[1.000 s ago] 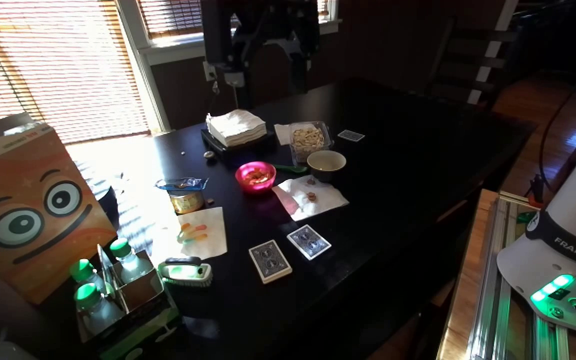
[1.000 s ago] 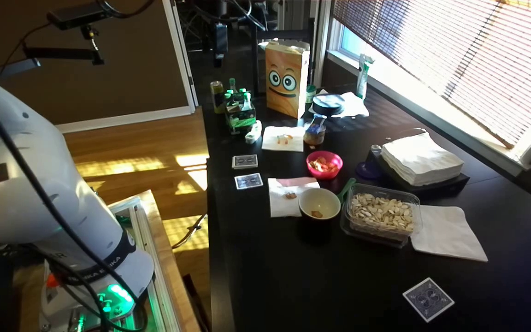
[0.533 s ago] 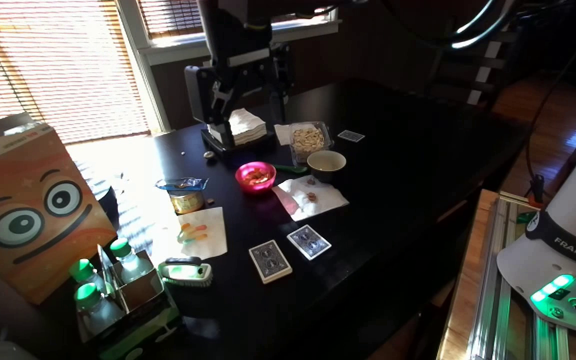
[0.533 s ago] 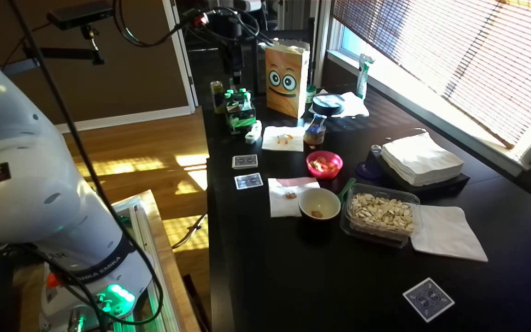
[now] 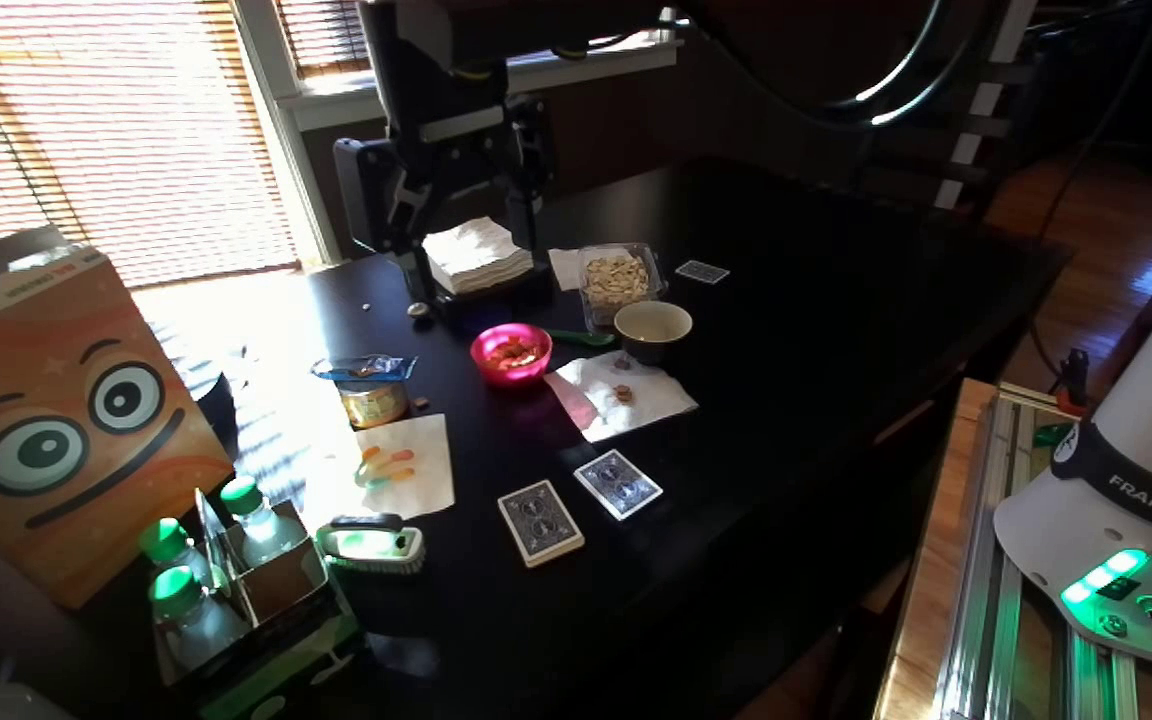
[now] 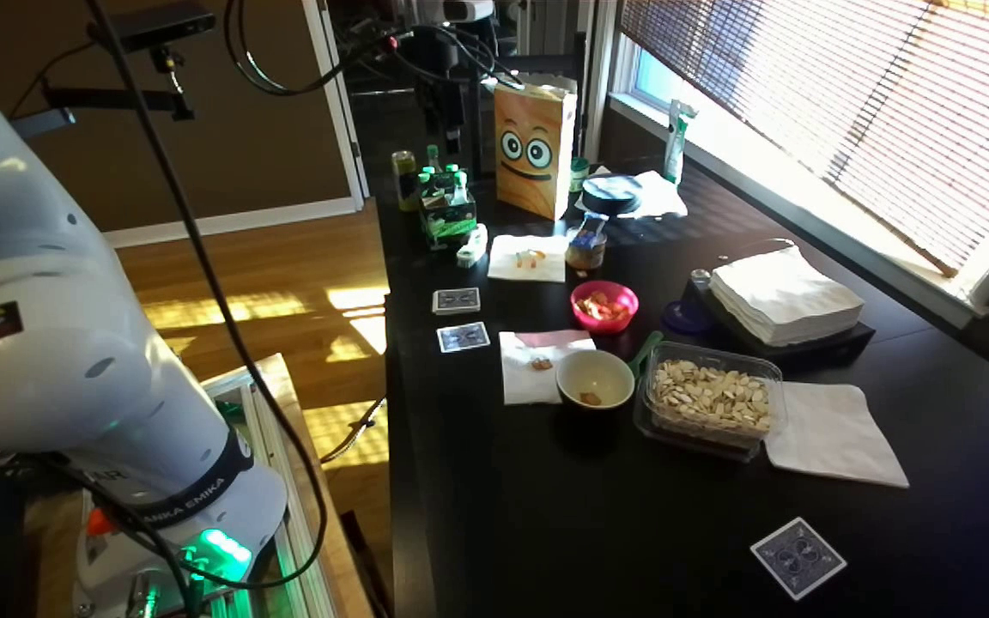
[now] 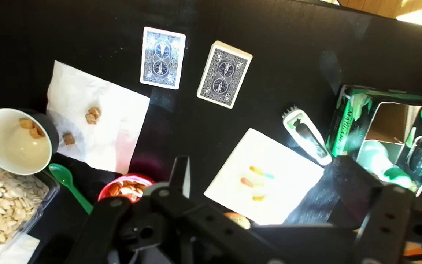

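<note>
My gripper (image 5: pixel 476 280) is open and empty above the dark table; it also shows at the top of an exterior view (image 6: pixel 453 133). In the wrist view, between the spread fingers (image 7: pixel 267 176), lies a white napkin (image 7: pixel 233 176) with several gummy worms (image 7: pixel 258 198). A white brush (image 7: pixel 291 119) lies by the napkin's edge. A pink bowl (image 7: pixel 104 192) of nuts is partly hidden behind a finger. A card deck (image 7: pixel 225 75) and a thinner card stack (image 7: pixel 162 58) lie face down. A second napkin (image 7: pixel 123 110) bears brown cereal pieces (image 7: pixel 93 115), beside a white bowl (image 7: pixel 24 150).
A bottle carrier (image 6: pixel 450 230) and a tall orange box (image 6: pixel 533 120) stand at one end. A clear tub (image 6: pixel 709 408) of seeds, a green spoon (image 6: pixel 645 354), a napkin stack (image 6: pixel 786 296) and a lone card (image 6: pixel 797 558) lie elsewhere. A can with a blue packet (image 5: pixel 373 390) stands by the napkin.
My gripper has come down from high up and moved left in an exterior view, with a smaller shift over the last half second. It stays open. The things on the table have not moved.
</note>
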{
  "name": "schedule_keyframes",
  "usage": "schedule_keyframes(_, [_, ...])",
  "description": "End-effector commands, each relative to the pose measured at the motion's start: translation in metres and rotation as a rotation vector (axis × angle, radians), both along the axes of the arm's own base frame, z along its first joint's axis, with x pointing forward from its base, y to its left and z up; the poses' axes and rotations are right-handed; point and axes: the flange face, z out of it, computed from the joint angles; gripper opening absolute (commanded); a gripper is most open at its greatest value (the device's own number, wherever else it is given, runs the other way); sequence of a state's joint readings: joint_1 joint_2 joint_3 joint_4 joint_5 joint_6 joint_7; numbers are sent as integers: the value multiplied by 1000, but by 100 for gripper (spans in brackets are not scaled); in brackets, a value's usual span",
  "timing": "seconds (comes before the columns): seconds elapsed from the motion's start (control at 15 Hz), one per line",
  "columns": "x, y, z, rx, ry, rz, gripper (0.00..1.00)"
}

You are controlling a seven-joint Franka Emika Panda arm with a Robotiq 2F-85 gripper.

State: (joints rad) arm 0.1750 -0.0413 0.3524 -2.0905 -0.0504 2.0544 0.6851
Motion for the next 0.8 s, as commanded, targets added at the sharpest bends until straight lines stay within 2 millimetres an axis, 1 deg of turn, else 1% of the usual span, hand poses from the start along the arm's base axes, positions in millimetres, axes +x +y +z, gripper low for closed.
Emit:
schedule_keyframes(0.0, [1, -2, -17, -10, 47, -92, 100])
schedule_keyframes(0.13, [1, 0, -30, 10, -5, -158, 100])
schedule_keyframes(0.27, [1, 6, -48, 21, 1, -195, 100])
schedule_keyframes(0.33, [1, 9, -63, 24, -17, -203, 100])
schedule_keyframes(0.53, [0, 14, -94, 20, -26, -221, 100])
schedule_keyframes(0.73, [0, 14, -133, 7, -21, -231, 100])
